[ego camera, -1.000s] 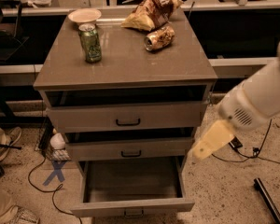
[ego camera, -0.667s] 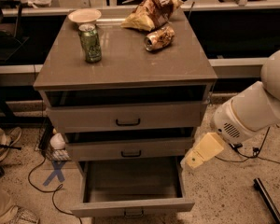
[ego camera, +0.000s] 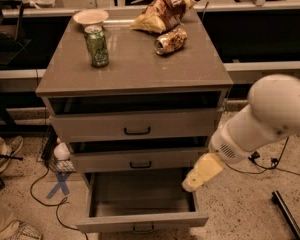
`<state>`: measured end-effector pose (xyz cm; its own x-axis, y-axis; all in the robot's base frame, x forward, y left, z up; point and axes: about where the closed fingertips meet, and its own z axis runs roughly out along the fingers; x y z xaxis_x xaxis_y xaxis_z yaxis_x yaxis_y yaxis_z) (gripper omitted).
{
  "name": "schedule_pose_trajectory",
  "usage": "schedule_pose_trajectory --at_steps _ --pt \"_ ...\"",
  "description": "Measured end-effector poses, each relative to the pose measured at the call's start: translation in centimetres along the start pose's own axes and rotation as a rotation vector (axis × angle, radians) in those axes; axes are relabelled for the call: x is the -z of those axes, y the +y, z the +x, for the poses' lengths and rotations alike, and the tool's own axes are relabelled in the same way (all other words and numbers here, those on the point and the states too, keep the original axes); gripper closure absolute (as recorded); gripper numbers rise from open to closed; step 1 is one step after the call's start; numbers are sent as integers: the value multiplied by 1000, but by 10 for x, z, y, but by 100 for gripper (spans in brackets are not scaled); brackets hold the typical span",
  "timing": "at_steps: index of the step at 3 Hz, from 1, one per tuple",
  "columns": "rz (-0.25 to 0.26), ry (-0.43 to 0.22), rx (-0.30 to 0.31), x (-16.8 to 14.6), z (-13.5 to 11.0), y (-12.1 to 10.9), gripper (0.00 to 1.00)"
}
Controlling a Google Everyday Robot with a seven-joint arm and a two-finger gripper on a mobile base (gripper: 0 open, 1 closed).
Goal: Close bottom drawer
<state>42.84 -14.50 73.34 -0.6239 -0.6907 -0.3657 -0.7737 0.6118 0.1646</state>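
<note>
The bottom drawer (ego camera: 140,220) is the lowest of three grey-taupe drawers and stands pulled far out, its plain grey box open to view and its small dark handle (ego camera: 143,229) at the low front edge. My gripper (ego camera: 192,181) hangs on the white arm (ego camera: 270,119) from the right. It is just above the drawer's right side wall, near the back right corner, below the middle drawer (ego camera: 140,160).
On the cabinet top (ego camera: 135,59) stand a green can (ego camera: 97,46), a white bowl (ego camera: 90,17), a chip bag (ego camera: 162,11) and a lying can (ego camera: 170,41). Cables and a blue cross (ego camera: 59,184) lie on the floor at left. A dark bar (ego camera: 287,211) lies at right.
The arm has swung left and down, bringing the gripper from beside the cabinet's right edge to over the open bottom drawer's right wall. The drawer has not moved.
</note>
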Motion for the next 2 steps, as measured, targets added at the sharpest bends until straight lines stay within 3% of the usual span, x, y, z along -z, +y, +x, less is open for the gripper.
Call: schedule_pose_trajectory --at_steps 1,2 --pt "-80 51 -68 -111 21 -12 0" --pt "-180 57 -113 -184 35 -16 0"
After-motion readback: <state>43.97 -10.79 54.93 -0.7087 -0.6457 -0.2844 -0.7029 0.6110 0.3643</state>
